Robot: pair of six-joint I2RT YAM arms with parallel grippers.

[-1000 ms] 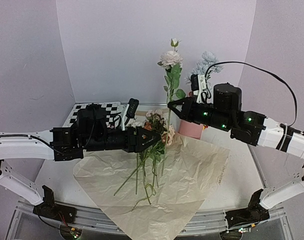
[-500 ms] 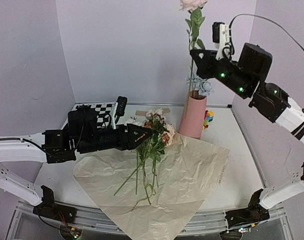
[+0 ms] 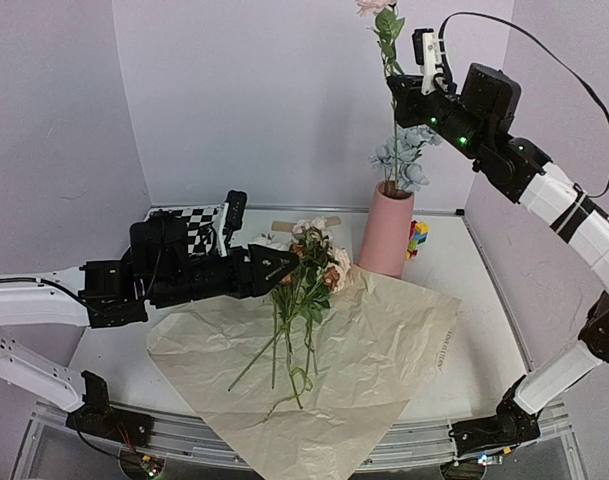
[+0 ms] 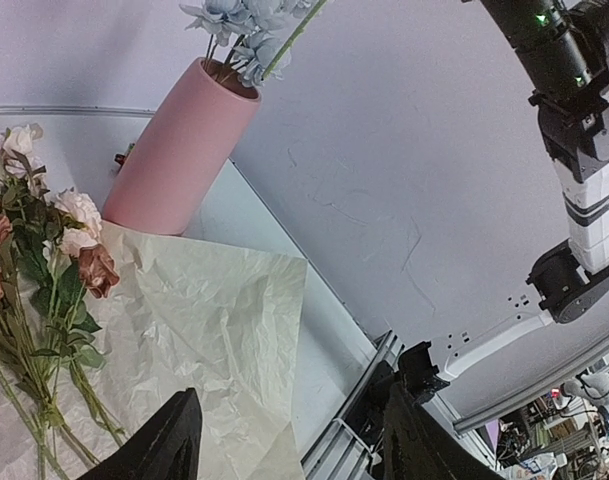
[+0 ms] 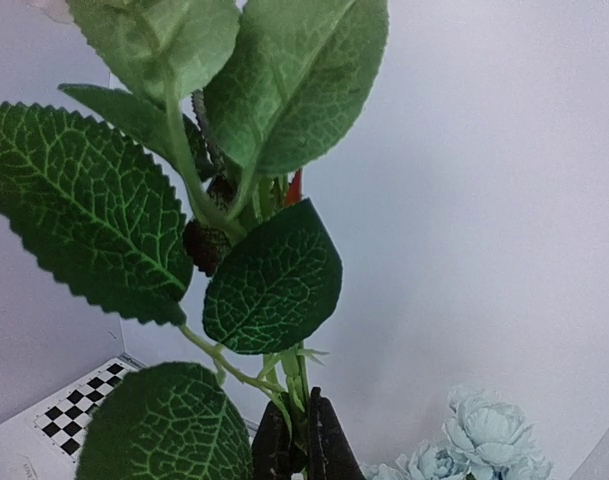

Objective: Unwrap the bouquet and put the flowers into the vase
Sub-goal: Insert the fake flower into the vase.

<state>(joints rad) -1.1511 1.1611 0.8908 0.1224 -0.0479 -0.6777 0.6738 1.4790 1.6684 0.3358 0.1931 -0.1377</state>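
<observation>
the bouquet is already unwrapped: its paper (image 3: 384, 340) lies spread open on the worktop (image 3: 479, 280), with no flowers bundled inside it. one part of the filling is done too, since a cluster of blue flowers (image 3: 404, 160) stands in the pink vase (image 3: 387, 235) at the back of the worktop.

the right gripper (image 3: 394, 88) is raised high above the vase and is clamped on the green stem (image 3: 395, 140) of a pale flower whose bloom (image 3: 374, 6) reaches the top edge of the overhead view. in the right wrist view the gripper (image 5: 296, 440) pinches that stem just below a spray of leaves (image 5: 272, 280). the stem hangs down toward the mouth of the vase, but i cannot tell whether its lower end is inside the mouth or just above it, as the blue flowers cover that spot.

the bunch (image 3: 306, 285) of pink, white and rust flowers lies on the paper, heads toward the vase and stems toward the near edge. the left gripper (image 3: 282, 268) sits right at those heads with its jaws apart and nothing in them; its own view shows only paper between the fingers (image 4: 174, 445).

so, as i judge it, the task is roughly midway: the unwrapping is finished, one stem is going in, and the bunch on the paper is left to be moved.
</observation>
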